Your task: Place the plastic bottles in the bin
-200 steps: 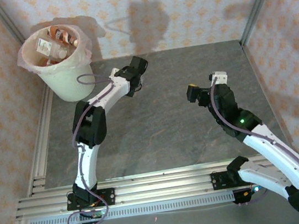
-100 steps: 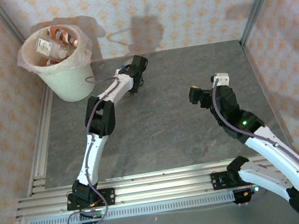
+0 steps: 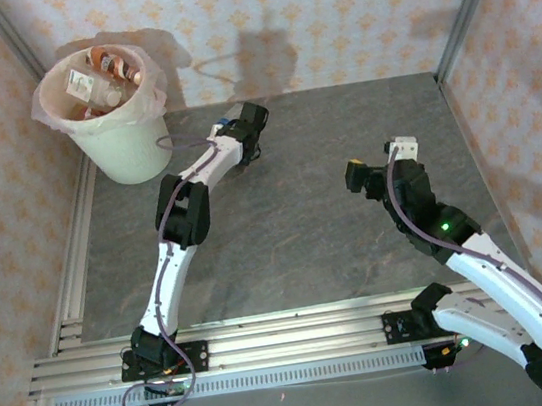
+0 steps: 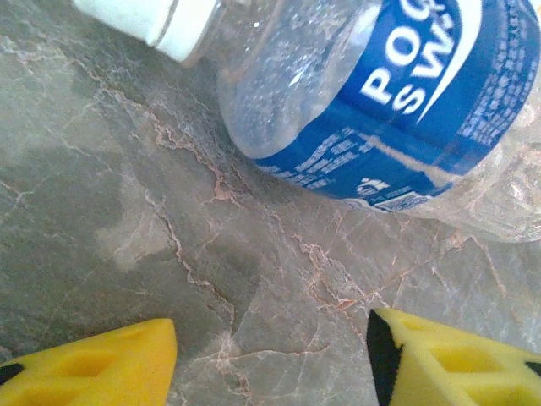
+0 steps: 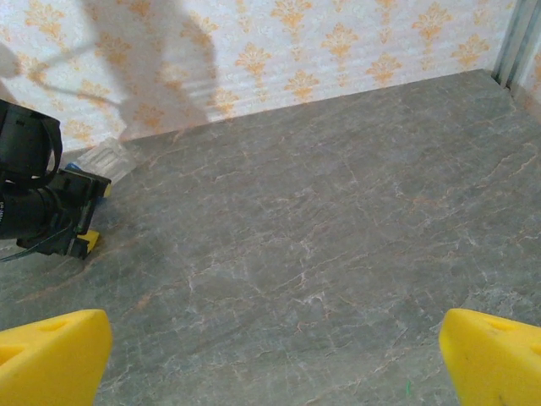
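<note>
A clear plastic bottle (image 4: 397, 110) with a blue label and a white cap lies on its side on the grey stone table, just beyond my left gripper (image 4: 270, 359). That gripper is open, and between its yellow fingertips (image 4: 93, 359) there is bare table only. In the top view the left gripper (image 3: 251, 135) is stretched toward the back, right of the white bin (image 3: 126, 142), which holds several bottles (image 3: 97, 81). My right gripper (image 3: 356, 173) hovers open over mid-table, holding nothing. Its wrist view shows the same bottle (image 5: 106, 156) behind the left gripper (image 5: 38, 207).
The bin's pink liner (image 3: 44, 94) folds over its rim in the back left corner. Patterned walls (image 3: 324, 4) and metal posts close in the table at the back and both sides. An aluminium rail (image 3: 271, 344) runs along the near edge.
My left arm has lowered its gripper toward the table and then settled. The right gripper has drawn slightly back toward the near right.
</note>
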{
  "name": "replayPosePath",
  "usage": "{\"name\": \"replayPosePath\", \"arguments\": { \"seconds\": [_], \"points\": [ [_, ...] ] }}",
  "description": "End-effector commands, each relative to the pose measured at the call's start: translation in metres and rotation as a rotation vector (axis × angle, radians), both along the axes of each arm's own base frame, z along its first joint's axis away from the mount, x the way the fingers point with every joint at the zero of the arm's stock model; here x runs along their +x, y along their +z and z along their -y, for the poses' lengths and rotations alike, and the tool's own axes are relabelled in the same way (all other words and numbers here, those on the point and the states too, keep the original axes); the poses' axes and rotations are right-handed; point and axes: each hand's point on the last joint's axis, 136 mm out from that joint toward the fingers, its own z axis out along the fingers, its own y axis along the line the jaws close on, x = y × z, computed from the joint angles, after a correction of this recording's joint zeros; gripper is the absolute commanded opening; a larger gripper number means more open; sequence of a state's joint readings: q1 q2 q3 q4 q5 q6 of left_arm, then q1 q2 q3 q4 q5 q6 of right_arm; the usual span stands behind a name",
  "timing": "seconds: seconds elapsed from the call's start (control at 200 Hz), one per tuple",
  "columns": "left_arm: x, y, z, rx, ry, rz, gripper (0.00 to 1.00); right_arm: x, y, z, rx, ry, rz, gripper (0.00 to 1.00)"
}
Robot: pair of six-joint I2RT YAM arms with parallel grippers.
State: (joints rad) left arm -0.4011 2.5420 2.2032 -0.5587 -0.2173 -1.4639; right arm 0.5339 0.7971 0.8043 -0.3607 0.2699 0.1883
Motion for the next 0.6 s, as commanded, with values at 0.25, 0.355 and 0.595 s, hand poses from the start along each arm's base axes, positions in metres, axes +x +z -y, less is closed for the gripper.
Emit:
{"name": "replayPosePath", "arguments": {
  "seconds": [0.25,0.355,0.595],
  "points": [
    [-0.009,0.071,-0.016,0.112,-0.042,0.092,0.61,0.000,-0.003,0.005,-0.019,-0.020,-0.001,1.00],
    [-0.009,0.097,-0.012,0.151,-0.114,0.124,0.75,0.001,-0.004,0.004,-0.015,-0.019,0.000,1.00],
    [0.001,0.145,-0.024,0.557,-0.441,-0.001,1.00,0.006,-0.004,-0.001,-0.012,-0.010,-0.010,1.00]
  ]
}}
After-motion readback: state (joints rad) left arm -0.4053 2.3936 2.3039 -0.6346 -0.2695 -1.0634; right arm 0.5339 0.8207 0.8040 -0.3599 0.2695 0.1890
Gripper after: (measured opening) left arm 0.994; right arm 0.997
